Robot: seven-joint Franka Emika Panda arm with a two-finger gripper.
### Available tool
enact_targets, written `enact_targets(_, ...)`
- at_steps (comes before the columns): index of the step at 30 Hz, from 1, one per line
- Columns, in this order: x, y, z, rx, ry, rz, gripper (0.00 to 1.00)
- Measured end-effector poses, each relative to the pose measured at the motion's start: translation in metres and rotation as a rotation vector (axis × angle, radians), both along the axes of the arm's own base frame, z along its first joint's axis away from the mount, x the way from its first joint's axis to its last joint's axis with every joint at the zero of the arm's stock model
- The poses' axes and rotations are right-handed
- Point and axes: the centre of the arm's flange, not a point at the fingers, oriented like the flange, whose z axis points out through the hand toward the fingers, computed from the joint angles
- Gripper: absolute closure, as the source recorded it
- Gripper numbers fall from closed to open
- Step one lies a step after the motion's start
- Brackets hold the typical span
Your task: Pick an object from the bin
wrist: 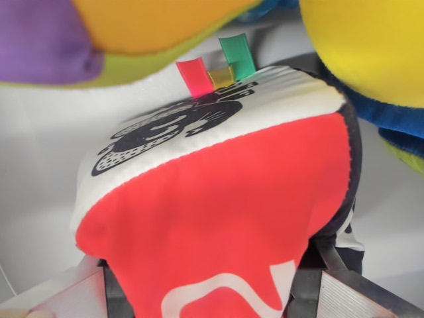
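A soft fabric cube [218, 199] fills the middle of the wrist view. It has a red face toward the camera and a white top face printed with a black animal [172, 126]. Red, yellow and green ribbon tags [218, 69] stick up from its far edge. My gripper [205, 288] is at the bottom of the view, shut on the cube. The grey left finger [73, 291] and right finger [351, 291] press into its lower sides, and the red cloth narrows between them.
An orange, purple and green plush toy [99, 33] lies beyond the cube at the top left. A yellow and blue plush [371, 53] is at the top right, close to the cube's corner. The white bin surface [40, 152] shows on both sides.
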Motion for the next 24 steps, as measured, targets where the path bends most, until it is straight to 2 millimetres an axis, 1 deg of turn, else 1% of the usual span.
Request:
enact_targets(16,0.0,0.0,0.001,0.0,-0.002,-0.001,1.0)
enact_targets(24,0.001,0.0,0.014,0.0,-0.004,0.001,1.0)
